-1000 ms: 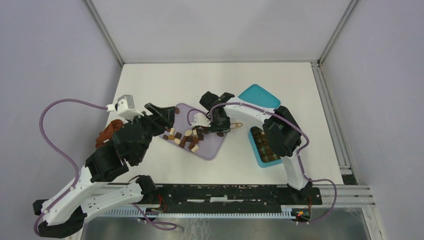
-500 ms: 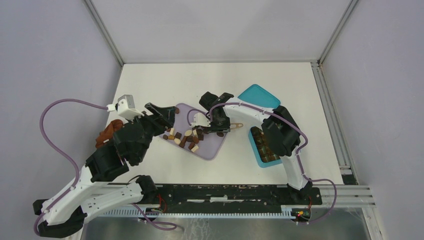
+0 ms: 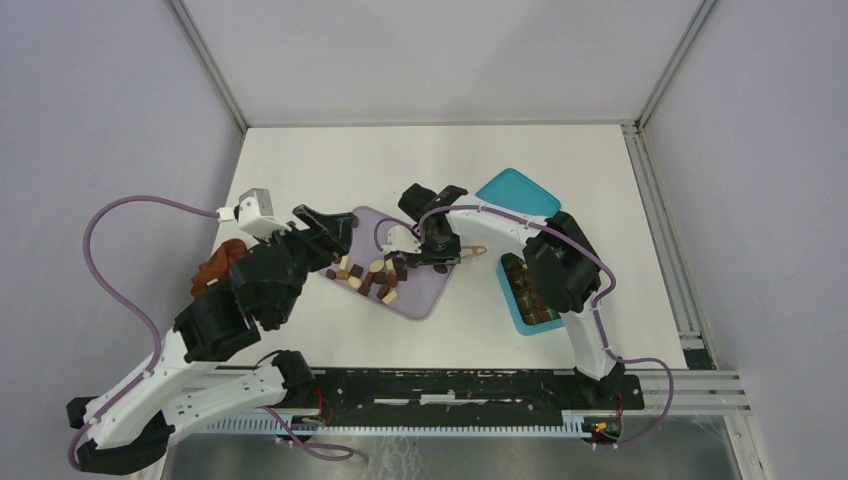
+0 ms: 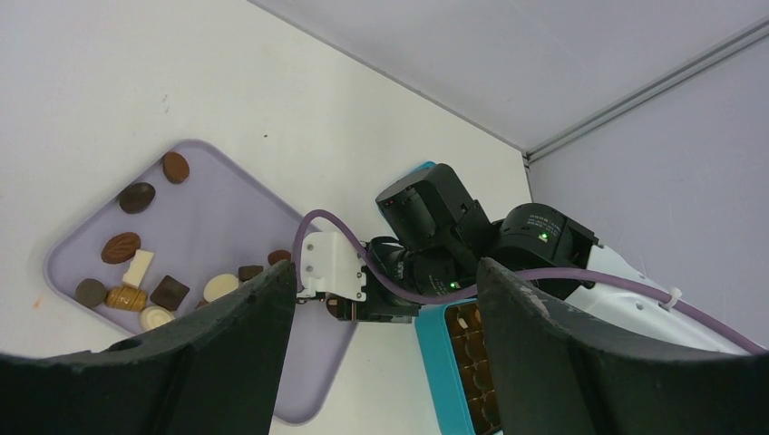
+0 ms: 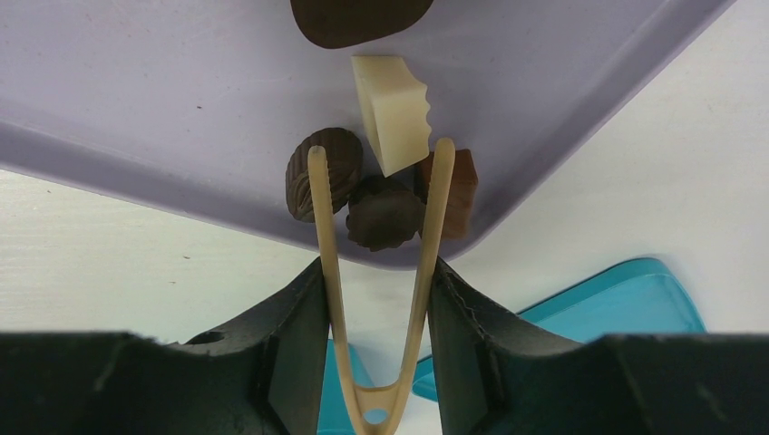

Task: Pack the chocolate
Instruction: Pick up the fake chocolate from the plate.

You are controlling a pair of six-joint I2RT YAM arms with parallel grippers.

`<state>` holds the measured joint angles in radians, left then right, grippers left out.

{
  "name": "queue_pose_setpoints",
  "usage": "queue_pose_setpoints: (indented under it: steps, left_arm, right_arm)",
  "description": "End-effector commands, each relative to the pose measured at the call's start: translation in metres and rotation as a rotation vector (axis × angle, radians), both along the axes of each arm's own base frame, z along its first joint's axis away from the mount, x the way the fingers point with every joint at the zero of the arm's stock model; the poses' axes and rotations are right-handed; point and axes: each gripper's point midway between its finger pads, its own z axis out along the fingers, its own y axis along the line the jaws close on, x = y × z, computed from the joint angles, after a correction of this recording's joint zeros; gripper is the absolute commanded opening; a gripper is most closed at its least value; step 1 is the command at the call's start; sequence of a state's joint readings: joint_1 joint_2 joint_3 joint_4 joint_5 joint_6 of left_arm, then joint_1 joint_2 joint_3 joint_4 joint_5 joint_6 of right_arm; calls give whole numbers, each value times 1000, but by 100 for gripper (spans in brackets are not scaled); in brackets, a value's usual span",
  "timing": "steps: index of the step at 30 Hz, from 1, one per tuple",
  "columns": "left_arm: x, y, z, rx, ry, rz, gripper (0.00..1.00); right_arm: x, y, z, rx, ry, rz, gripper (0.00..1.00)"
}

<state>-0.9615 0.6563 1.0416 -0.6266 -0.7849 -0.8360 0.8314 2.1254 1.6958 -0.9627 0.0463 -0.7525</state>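
The chocolate (image 3: 372,275) lies as several small dark, brown and cream pieces on a lavender tray (image 3: 425,290). My right gripper (image 3: 430,245) is shut on beige tongs (image 3: 470,251) over the tray's far right corner. In the right wrist view the tongs (image 5: 431,208) straddle a round dark piece (image 5: 384,214), with a cream piece (image 5: 392,111) just beyond; my right gripper (image 5: 376,272) squeezes the tong arms. My left gripper (image 3: 335,228) hovers open over the tray's left end, and its wrist view shows it (image 4: 385,276) holding nothing. The teal box (image 3: 525,285) holds brown pieces in its cells.
A teal lid (image 3: 518,192) lies behind the box, at the far right. A rust-brown cloth lump (image 3: 218,265) sits left of the left arm. Metal rails and grey walls bound the white table.
My left gripper has stayed where it was, over the tray's left end. The right gripper and tongs have stayed where they were.
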Motion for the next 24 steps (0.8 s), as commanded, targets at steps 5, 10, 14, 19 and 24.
queue_pose_setpoints:
  steps: [5, 10, 14, 19, 24]
  left_arm:
    - [2, 2, 6, -50, -14, 28, 78]
    - [3, 1, 5, -44, -11, 27, 78]
    - [3, 1, 6, -44, -13, 27, 78]
    - [2, 2, 6, -44, -13, 29, 78]
    - [3, 1, 5, -41, -12, 31, 78]
  right_arm:
    - [12, 8, 22, 36, -67, -20, 47]
    - [12, 8, 18, 29, -59, -19, 47]
    - [10, 9, 14, 28, -45, -16, 47]
    - [8, 11, 9, 27, -23, -10, 47]
    - [4, 10, 5, 25, -3, -6, 47]
